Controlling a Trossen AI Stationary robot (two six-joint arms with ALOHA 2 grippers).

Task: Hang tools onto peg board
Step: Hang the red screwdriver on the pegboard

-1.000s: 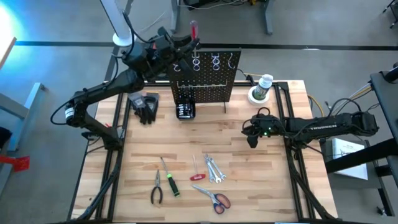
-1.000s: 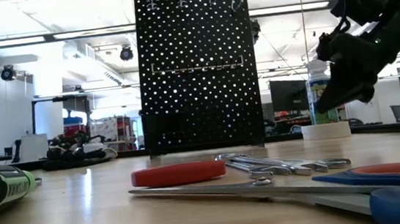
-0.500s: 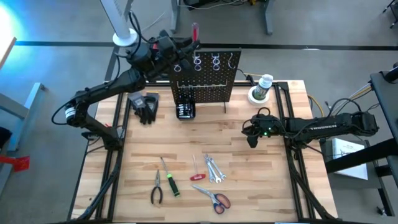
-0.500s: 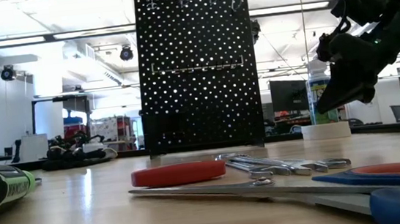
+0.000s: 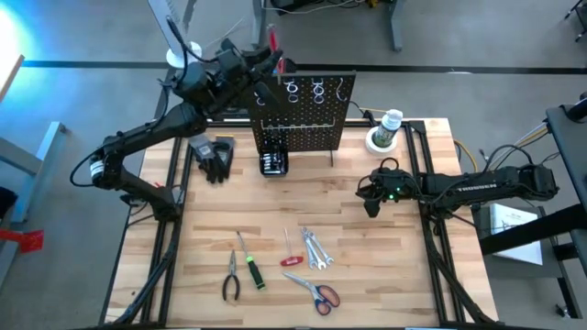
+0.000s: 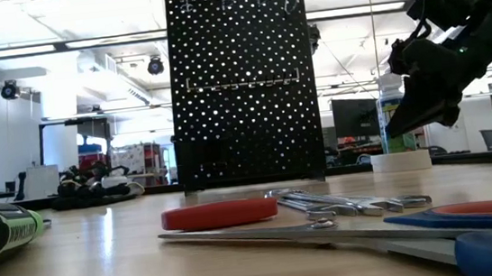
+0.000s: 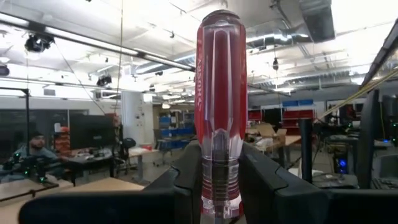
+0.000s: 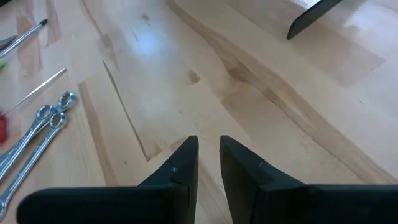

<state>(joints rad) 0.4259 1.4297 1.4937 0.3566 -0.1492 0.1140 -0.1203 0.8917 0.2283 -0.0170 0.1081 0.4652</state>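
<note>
Screwdriver with a clear red handle (image 7: 217, 99) stands upright in the left end effector (image 7: 219, 186), whose two dark fingers pinch its lower handle from both sides. Seen from above, that left end effector (image 5: 261, 66) hangs over the top left corner of the peg board (image 5: 303, 115), with the red handle (image 5: 272, 38) poking out just beyond the board's upper edge, near the white ring holders (image 5: 304, 89).

In front of the peg board, near the desk's (image 5: 385, 275) front edge, lie the other tools: black-handled pliers (image 5: 230, 278), a green-handled screwdriver (image 5: 249, 264), a small red tool (image 5: 291, 251), silver wrenches (image 5: 315, 248) and red-handled scissors (image 5: 316, 291). Black gloves (image 5: 215, 156) lie to the left of the board's foot and a small black box (image 5: 272, 162) sits just in front of it.

Off to the right of the peg board, the right end effector (image 5: 371, 203) hovers above bare desk, holding nothing; its fingers (image 8: 180, 165) are nearly pressed together, with only a narrow slit between them. A bottle (image 5: 389, 124) stands on a white roll near the board's right side.
</note>
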